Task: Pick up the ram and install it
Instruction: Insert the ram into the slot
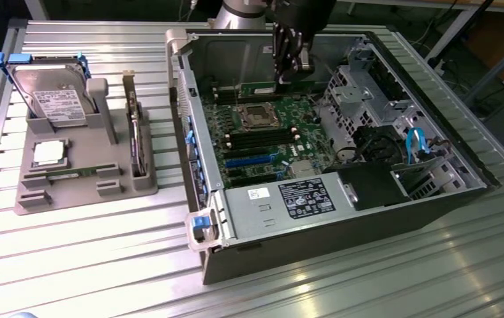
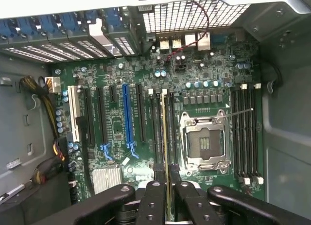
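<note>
One long, thin green circuit-board ram stick (image 2: 164,137) is seen edge-on, pinched by the single black claw (image 2: 166,175) over one green motherboard (image 2: 116,132).

Ribbed aluminium profile table (image 1: 101,265), slats running across the exterior view, grey moulded parts holder (image 1: 73,191) resting flat on it toward the exterior view's left, open tower computer case (image 1: 322,246) lying on its side beside the holder, toward the exterior view's right
</note>
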{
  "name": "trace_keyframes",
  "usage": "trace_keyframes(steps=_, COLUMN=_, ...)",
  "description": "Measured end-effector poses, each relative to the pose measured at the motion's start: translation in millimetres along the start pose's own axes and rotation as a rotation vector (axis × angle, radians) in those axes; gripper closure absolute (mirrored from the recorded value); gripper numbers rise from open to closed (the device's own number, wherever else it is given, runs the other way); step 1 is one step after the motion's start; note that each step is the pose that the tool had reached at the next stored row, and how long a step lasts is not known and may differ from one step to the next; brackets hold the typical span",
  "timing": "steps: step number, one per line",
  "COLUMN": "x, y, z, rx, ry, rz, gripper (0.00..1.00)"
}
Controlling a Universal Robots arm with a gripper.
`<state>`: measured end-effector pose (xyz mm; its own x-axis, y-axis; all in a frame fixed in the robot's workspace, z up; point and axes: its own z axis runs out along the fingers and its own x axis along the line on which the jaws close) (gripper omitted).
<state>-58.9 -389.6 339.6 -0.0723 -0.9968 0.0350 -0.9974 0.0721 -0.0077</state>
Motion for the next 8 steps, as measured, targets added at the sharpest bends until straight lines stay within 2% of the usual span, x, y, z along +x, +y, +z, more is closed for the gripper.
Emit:
trace_keyframes(steps=1, x=-0.1, y=0.0, z=1.2, rx=0.0001, ry=0.0028, rz=-0.003, gripper=0.86)
trace_keyframes(steps=4, x=0.0, y=0.0, z=1.3, rx=0.0003, ry=0.0029, rz=-0.003, gripper=0.86)
trace_keyframes(steps=7, x=-0.2, y=-0.5, z=3.8, rx=0.0001, ry=-0.0093, rz=-0.003, gripper=0.86)
trace_keyframes(steps=8, x=-0.3, y=-0.6, z=6.9, rx=0.0002, ry=-0.0094, rz=-0.003, gripper=0.86)
